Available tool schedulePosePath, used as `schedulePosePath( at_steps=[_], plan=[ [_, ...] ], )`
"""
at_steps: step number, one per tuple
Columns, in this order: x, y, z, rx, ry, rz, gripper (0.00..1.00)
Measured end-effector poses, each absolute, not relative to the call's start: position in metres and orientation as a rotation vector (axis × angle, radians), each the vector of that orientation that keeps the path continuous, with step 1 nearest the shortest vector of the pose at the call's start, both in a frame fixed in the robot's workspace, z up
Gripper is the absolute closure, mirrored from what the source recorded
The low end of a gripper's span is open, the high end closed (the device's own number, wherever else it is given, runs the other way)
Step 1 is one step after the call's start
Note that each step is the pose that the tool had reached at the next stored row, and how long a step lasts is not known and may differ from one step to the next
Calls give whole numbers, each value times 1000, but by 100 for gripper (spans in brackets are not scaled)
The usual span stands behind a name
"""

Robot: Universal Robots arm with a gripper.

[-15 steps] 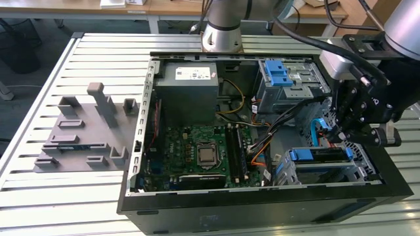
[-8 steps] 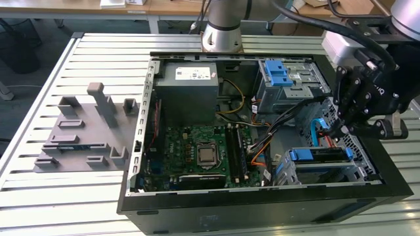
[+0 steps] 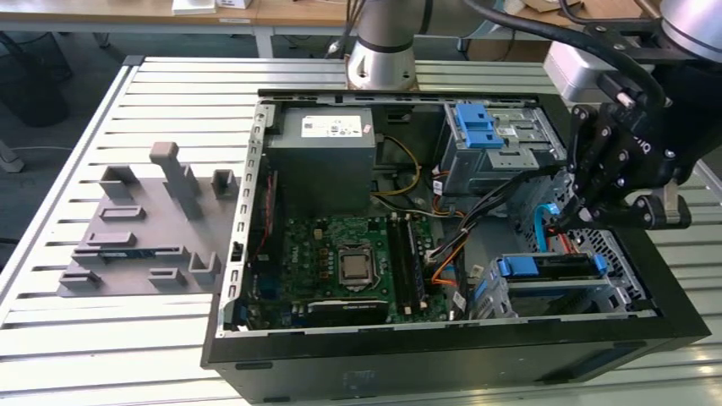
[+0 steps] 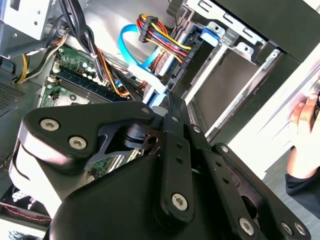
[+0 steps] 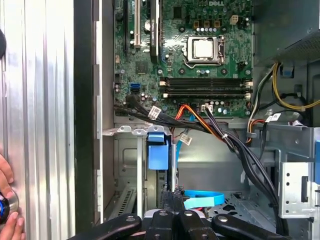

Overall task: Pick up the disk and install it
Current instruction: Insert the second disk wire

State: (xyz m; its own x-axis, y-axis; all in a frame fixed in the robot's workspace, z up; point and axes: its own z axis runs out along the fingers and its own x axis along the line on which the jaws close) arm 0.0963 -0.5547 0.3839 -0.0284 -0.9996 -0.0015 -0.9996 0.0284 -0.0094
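Gripper (image 5: 172, 196), jaws together and holding nothing, hangs inside the case (image 3: 451, 365) just above the blue-framed disk (image 3: 556, 269). A hand (image 5: 7, 202) rests on the table (image 5: 45, 100).

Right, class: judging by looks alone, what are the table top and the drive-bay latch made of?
Table: probably aluminium, with a pale matte silver sheen and ribbed slats. Latch: apparently plastic, in uniform bright blue with smooth moulded edges.

Green motherboard (image 3: 350, 262), black case (image 3: 451, 359), blue drive-bay latches (image 3: 479, 127), grey power supply (image 3: 327, 161), pale ribbed surface (image 3: 113, 355), black tool (image 3: 615, 199).
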Motion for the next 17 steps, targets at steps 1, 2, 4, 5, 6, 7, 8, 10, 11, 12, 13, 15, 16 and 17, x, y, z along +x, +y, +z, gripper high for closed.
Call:
schedulePosePath(
  at_steps=[1, 2, 4, 5, 6, 7, 8, 10, 11, 12, 13, 15, 16, 17],
  plan=[
    [96, -555, 384, -2184, 2247, -9, 89],
    [96, -555, 384, -2184, 2247, -9, 89],
    [97, -554, 383, -2184, 2247, -9, 89],
    [97, -554, 383, -2184, 2247, -9, 89],
    [97, -554, 382, -2184, 2247, -9, 89],
    [98, -554, 382, -2184, 2247, -9, 89],
    [98, -554, 381, -2184, 2247, -9, 89],
    [98, -553, 380, -2184, 2247, -8, 83],
    [98, -553, 380, -2184, 2247, -8, 76],
    [98, -553, 379, -2183, 2246, -7, 76],
    [98, -552, 379, -2183, 2246, -6, 76],
    [98, -552, 378, -2182, 2245, -4, 76],
    [99, -551, 378, -2182, 2245, -3, 76],
    [99, -551, 377, -2181, 2244, -2, 76]
  ],
)
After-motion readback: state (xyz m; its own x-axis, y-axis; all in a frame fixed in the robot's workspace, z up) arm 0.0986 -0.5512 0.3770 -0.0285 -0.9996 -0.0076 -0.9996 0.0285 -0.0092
